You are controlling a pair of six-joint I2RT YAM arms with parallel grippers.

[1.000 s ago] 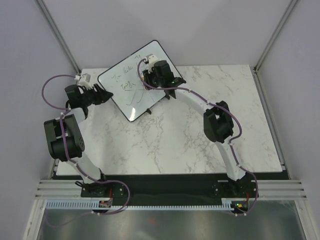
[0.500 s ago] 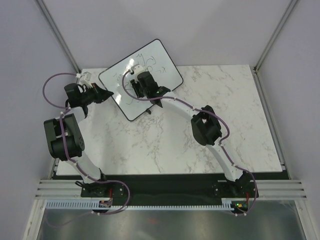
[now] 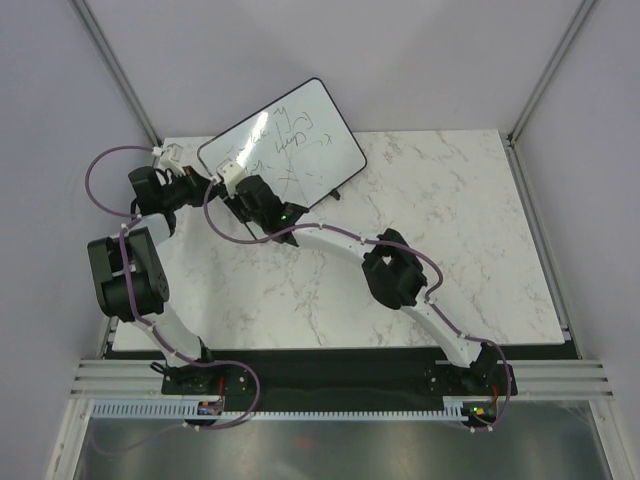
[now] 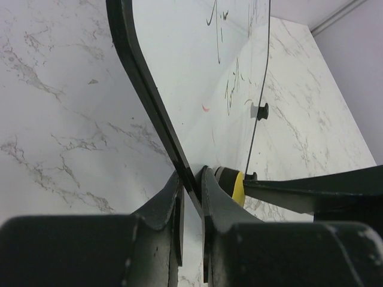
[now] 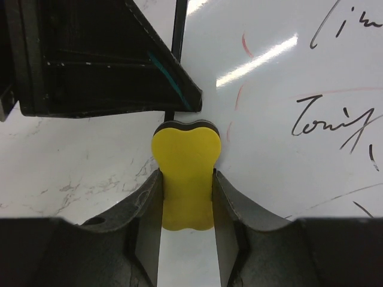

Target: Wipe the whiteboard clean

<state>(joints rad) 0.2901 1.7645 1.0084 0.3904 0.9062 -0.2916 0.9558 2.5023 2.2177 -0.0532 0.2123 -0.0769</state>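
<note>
The whiteboard (image 3: 295, 140) stands tilted at the table's back left, with black handwriting on it. My left gripper (image 3: 207, 181) is shut on the whiteboard's black rim (image 4: 143, 89) at its left edge. My right gripper (image 3: 243, 192) is shut on a yellow eraser (image 5: 185, 176) with a dark felt underside, pressed against the board's lower left part, right beside the left gripper's fingers (image 5: 108, 60). The eraser also shows in the left wrist view (image 4: 238, 186). Writing (image 5: 335, 122) lies to the eraser's right.
The marble table (image 3: 330, 280) stretches in front of the board. One black foot (image 4: 261, 111) of the board rests on it. Grey walls and metal posts close in the back and sides. The right arm's elbow (image 3: 392, 272) hangs over the table's middle.
My right gripper has swept the eraser leftward and down across the board, from its upper middle to its lower left edge. The left gripper has closed on the rim.
</note>
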